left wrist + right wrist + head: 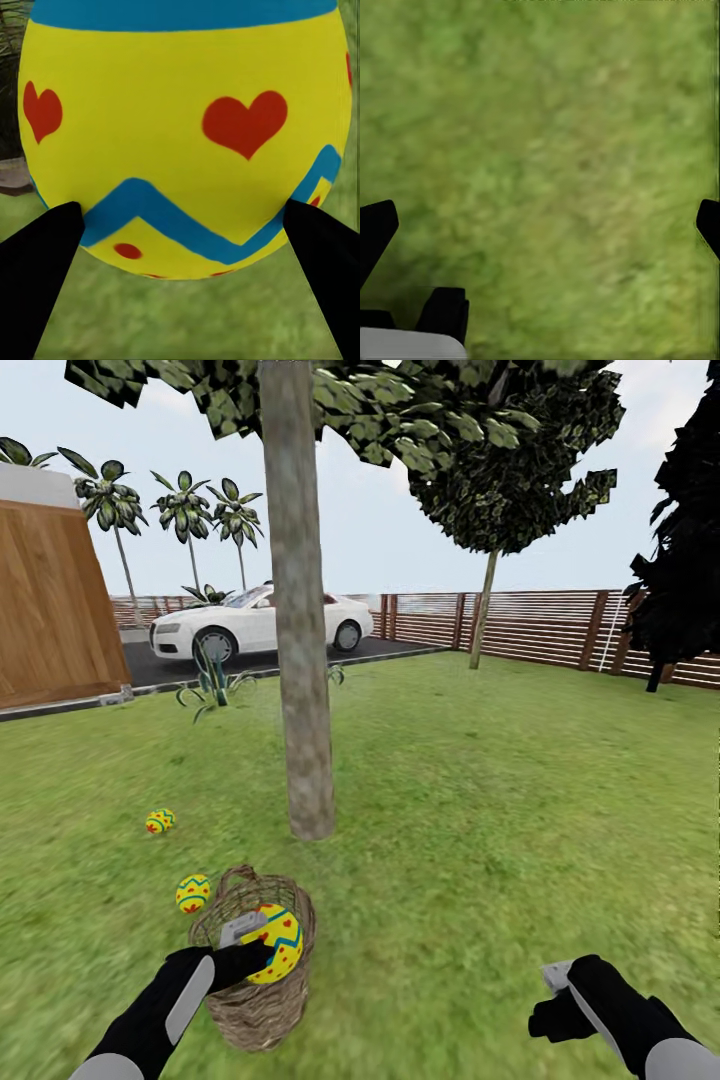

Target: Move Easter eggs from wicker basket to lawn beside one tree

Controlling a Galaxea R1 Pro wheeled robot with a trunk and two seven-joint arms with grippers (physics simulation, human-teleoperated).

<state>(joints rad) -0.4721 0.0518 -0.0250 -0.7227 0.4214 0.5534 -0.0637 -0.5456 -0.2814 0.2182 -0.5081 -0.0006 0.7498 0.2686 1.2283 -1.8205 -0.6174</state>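
Yellow heart-painted egg (275,943) gripped by left gripper (262,950) over brown wicker basket (255,1000); two eggs (193,893) (160,821) on lawn (500,810) left of grey trunk (300,660). Right gripper (548,1000) open, empty.

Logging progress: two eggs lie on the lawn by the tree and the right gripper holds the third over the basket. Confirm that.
Wrong arm. The head view shows the left gripper holding the third egg over the basket; the right gripper is empty. The two eggs do lie near the tree.
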